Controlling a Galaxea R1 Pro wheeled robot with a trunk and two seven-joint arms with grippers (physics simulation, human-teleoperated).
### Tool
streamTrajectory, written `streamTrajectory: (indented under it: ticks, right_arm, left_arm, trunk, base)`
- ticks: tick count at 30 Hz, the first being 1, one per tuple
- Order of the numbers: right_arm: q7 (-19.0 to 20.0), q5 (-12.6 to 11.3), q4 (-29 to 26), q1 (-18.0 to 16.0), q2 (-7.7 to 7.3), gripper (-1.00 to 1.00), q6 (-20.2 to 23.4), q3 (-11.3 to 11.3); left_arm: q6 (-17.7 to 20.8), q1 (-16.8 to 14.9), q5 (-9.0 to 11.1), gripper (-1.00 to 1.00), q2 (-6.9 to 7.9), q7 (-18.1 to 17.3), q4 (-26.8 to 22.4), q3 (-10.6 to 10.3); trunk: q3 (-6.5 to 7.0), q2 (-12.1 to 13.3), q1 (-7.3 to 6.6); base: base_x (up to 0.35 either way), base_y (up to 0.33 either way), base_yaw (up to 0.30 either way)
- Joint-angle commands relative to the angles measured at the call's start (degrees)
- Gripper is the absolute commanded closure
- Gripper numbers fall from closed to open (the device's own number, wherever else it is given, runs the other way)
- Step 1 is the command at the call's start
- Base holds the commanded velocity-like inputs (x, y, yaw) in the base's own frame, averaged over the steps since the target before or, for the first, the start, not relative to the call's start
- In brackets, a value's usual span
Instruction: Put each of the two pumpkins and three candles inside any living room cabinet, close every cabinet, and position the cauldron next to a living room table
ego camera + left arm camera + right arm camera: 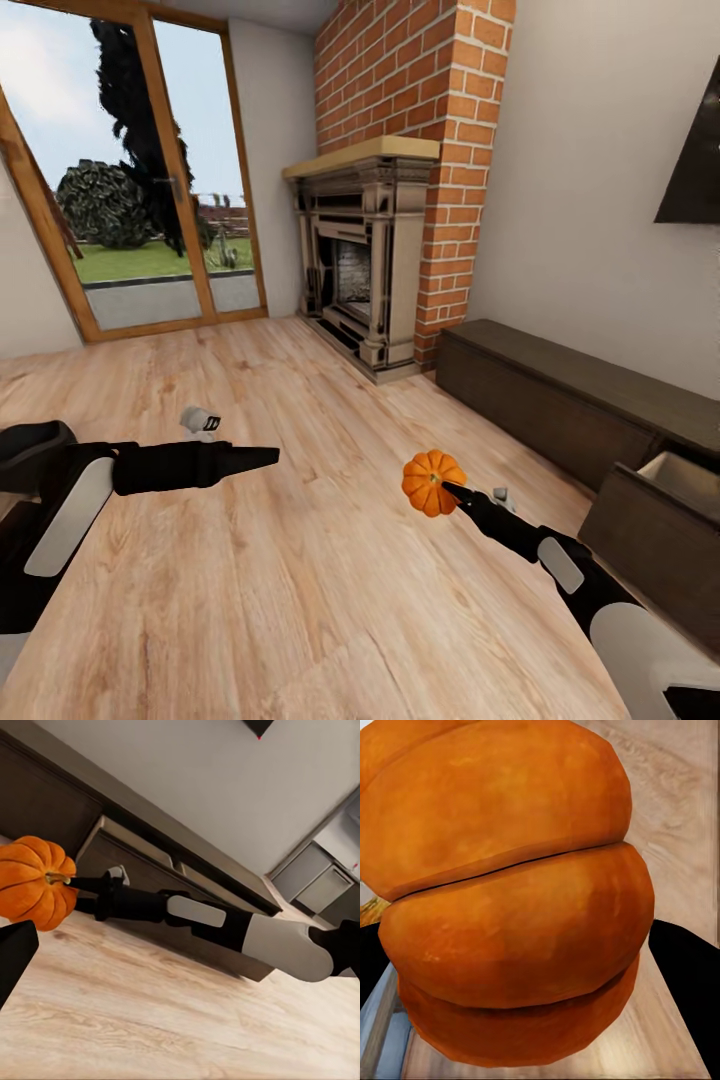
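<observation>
A bright-orange ribbed pumpkin (432,482) hangs above the wooden floor with my right gripper (447,489) shut on it. It looms very close in the right wrist view (510,900) and appears from the side in the left wrist view (34,881). The long, low dark-brown cabinet (560,390) runs along the right wall, with one front pulled out (675,480) just beyond the right arm. My left gripper (268,457) is held out over the floor at the left, its fingers tapering to a single point, holding nothing.
A small pale grey-white piece is mounted on the left gripper. A brick fireplace (365,270) stands at the back and glass doors (150,180) at the back left. Wooden floor stretches between the arms.
</observation>
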Motion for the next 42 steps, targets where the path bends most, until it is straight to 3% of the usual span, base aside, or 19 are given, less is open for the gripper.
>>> streamTrajectory:
  ticks: [1,29,42]
  right_arm:
    - [0.0,-0.5,0.0,0.0,0.02,1.0,0.6,-0.2]
    - [0.0,-0.4,0.0,0.0,0.03,1.0,0.8,-0.3]
    - [-0.2,-0.4,0.0,0.0,0.03,1.0,0.8,-0.2]
  left_arm:
    - [0.2,-0.1,0.0,-1.0,0.03,-0.1,0.0,-0.1]
    - [0.2,-0.1,0.3,-1.0,0.03,-0.2,-0.1,0.1]
    - [0.2,-0.1,0.5,-1.0,0.03,-0.2,-0.1,0.1]
  trunk:
    - [0.02,0.0,-0.04]
    - [1.83,0.0,-0.04]
    - [2.64,0.0,-0.04]
  base:
    - [-0.239,-0.249,0.148]
    - [-0.252,-0.227,0.223]
    - [-0.308,-0.099,0.237]
